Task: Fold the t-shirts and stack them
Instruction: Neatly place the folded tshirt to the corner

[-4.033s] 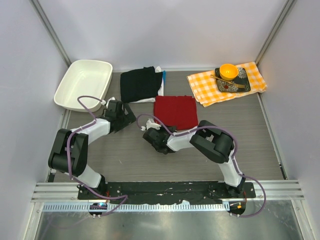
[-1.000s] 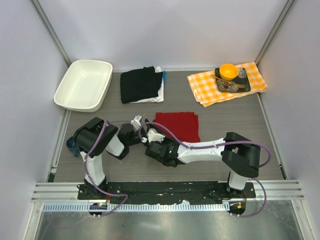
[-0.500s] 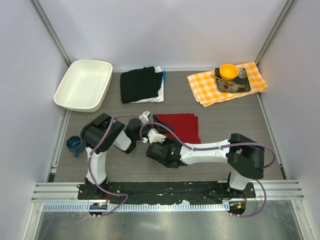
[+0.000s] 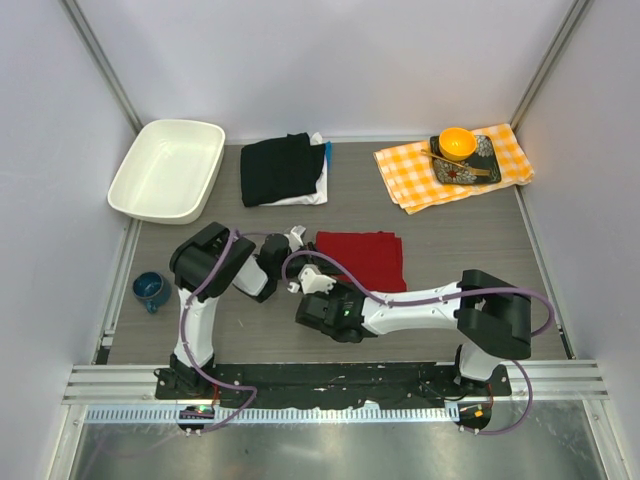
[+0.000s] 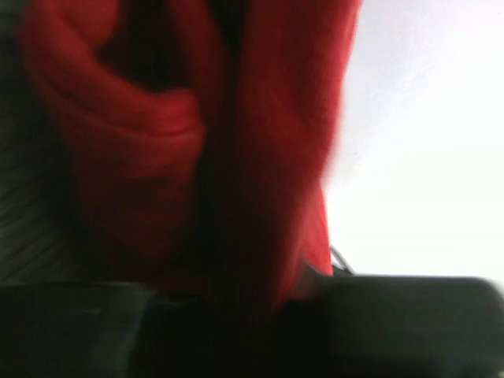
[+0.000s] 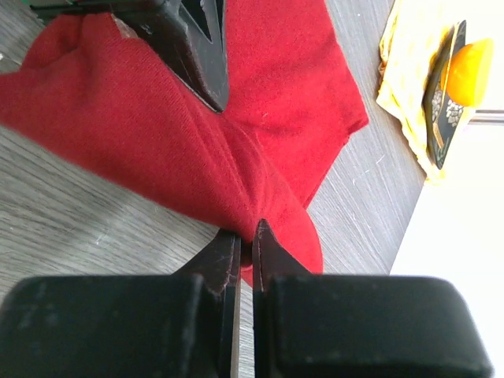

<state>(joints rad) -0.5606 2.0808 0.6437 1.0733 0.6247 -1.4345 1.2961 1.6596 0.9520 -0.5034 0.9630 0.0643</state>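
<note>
We see black t-shirt [image 4: 278,168] far, blue cup [image 4: 150,289] left. Our right pincer [image 6: 244,236] is clenched on red t-shirt [image 6: 276,94] edge. The left pincer [image 4: 292,240] sits at its left corner, can't tell grip.

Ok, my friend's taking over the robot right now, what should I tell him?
The right end effector is shut on an edge of the red shirt.
The left end effector is at that shirt's left edge; its grip is too blurry to tell.
The red shirt is folded, mid-table. The black shirt lies on the white shirt at the back.
Left to do: probably put the red one on that stack.
</note>
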